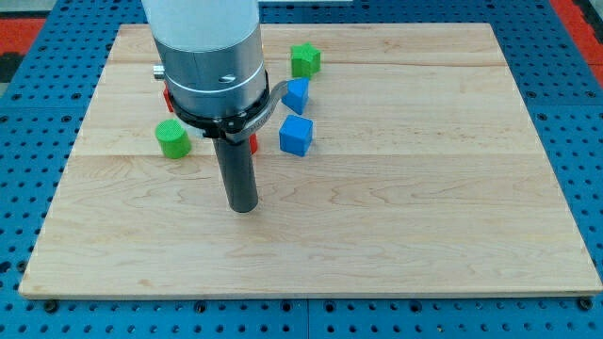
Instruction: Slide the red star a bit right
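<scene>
My tip (243,208) rests on bare board below the blocks, touching none. The red star (252,143) sits mostly hidden behind the arm, apparently unpushed. There is no claw to report.

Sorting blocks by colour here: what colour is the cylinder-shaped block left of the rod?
Green. The cylinder block shows clearly in the camera view.

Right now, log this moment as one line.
my tip on board, below blocks, touching none | red star mostly hidden behind arm | slide right: not visibly begun
</scene>
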{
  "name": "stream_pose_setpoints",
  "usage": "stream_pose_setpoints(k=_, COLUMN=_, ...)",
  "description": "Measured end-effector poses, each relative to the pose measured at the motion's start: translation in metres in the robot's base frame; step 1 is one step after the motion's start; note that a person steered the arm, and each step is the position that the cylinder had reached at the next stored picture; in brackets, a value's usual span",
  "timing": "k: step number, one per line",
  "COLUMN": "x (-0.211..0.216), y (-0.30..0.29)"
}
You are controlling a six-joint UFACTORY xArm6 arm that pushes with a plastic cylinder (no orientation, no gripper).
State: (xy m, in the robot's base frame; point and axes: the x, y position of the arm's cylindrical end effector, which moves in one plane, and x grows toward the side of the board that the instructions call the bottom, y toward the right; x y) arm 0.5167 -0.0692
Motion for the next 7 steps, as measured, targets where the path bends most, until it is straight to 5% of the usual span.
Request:
stream_pose_setpoints(k=4, x=-0.024, y=0.002)
stream_pose_setpoints(k=7, x=-0.043, y=-0.101)
